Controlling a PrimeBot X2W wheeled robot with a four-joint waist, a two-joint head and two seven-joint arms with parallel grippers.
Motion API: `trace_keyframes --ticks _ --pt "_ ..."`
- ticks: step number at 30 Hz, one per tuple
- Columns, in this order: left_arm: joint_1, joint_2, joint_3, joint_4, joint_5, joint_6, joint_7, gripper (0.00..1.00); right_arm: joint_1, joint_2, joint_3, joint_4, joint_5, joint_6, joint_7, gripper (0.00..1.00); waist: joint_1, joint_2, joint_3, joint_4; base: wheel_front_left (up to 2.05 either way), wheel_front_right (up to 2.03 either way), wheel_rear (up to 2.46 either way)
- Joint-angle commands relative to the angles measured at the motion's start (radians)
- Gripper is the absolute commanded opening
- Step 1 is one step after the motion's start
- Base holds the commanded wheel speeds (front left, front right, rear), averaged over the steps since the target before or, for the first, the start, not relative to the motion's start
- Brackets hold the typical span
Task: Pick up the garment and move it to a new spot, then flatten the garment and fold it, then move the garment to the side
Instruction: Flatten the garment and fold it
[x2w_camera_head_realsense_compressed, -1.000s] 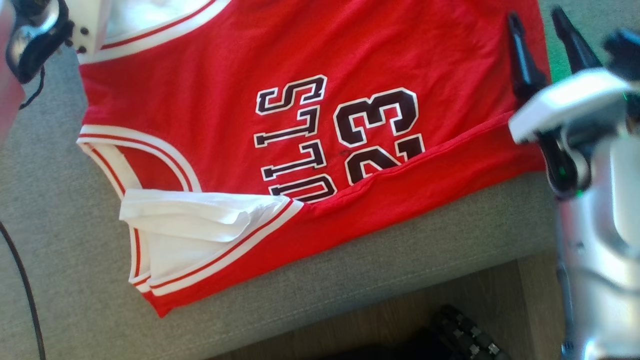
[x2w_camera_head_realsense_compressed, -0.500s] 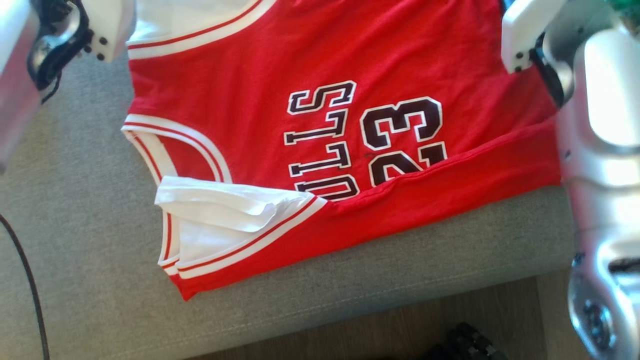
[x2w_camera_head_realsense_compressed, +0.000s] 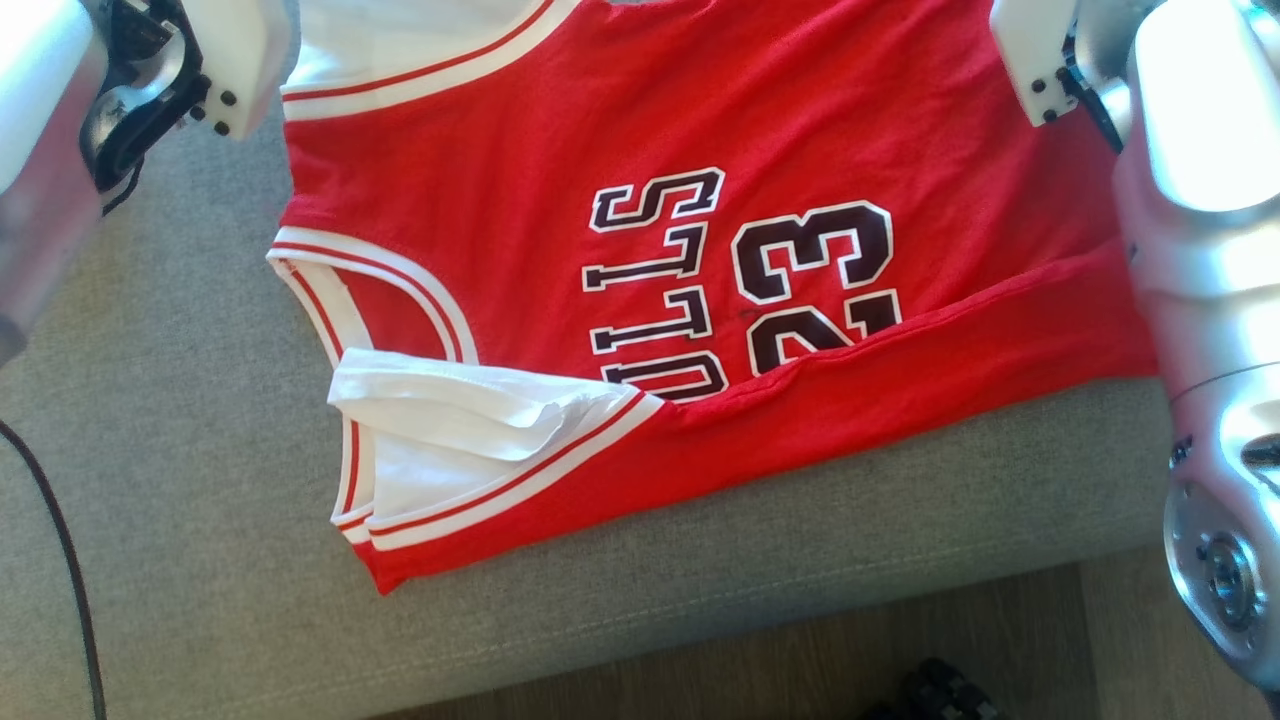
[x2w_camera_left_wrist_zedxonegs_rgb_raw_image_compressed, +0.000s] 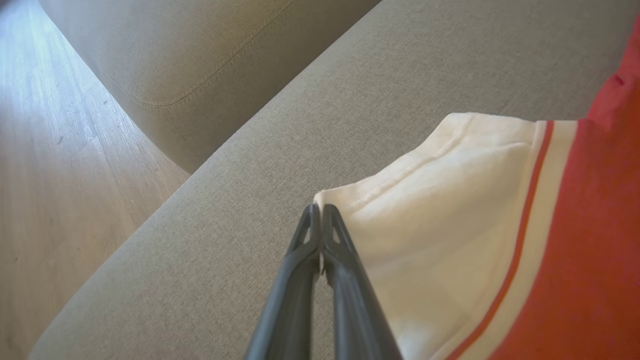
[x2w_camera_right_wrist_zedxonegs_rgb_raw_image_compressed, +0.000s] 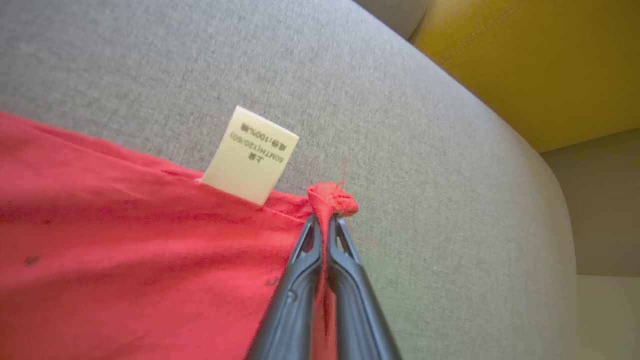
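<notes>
The garment (x2w_camera_head_realsense_compressed: 500, 180) is a red jersey with white-and-red trim and dark "BULLS 23" lettering. It lies spread on a grey sofa cushion (x2w_camera_head_realsense_compressed: 180, 450), its near edge folded over. In the left wrist view my left gripper (x2w_camera_left_wrist_zedxonegs_rgb_raw_image_compressed: 320, 210) is shut on a white corner of the garment (x2w_camera_left_wrist_zedxonegs_rgb_raw_image_compressed: 450, 225), with a sliver of white cloth between the fingers. My right gripper (x2w_camera_right_wrist_zedxonegs_rgb_raw_image_compressed: 326, 220) is shut on a red corner of the garment (x2w_camera_right_wrist_zedxonegs_rgb_raw_image_compressed: 125, 250), and a small red tuft pokes out past the tips. A white care label (x2w_camera_right_wrist_zedxonegs_rgb_raw_image_compressed: 250, 155) stands up just beside that grip.
My silver right forearm (x2w_camera_head_realsense_compressed: 1200, 250) crosses the right edge of the head view; my left wrist (x2w_camera_head_realsense_compressed: 60, 130) is at the upper left. A dark cable (x2w_camera_head_realsense_compressed: 60, 560) runs over the cushion at left. Wood floor (x2w_camera_head_realsense_compressed: 800, 670) lies past the front edge. A yellow cushion (x2w_camera_right_wrist_zedxonegs_rgb_raw_image_compressed: 525, 60) lies beyond the grey one.
My right gripper, open over the jersey's right edge a second ago, has reached forward and closed on the red corner. The head camera has shifted; the jersey itself lies as before.
</notes>
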Motion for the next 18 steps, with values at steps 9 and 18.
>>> trace_keyframes --ticks 9,18 --pt "-0.062 0.029 0.032 0.018 -0.029 0.001 -0.101 0.0 -0.032 0.018 -0.242 -0.023 0.075 0.0 -0.088 0.0 -0.0001 0.0 -0.022 0.012 0.0 0.0 0.0" --pt "-0.068 0.03 0.109 0.057 -0.055 0.034 -0.305 0.0 -0.053 0.016 -0.475 0.054 0.233 0.0 -0.21 0.0 -0.0001 0.0 -0.022 0.03 0.0 0.0 0.0"
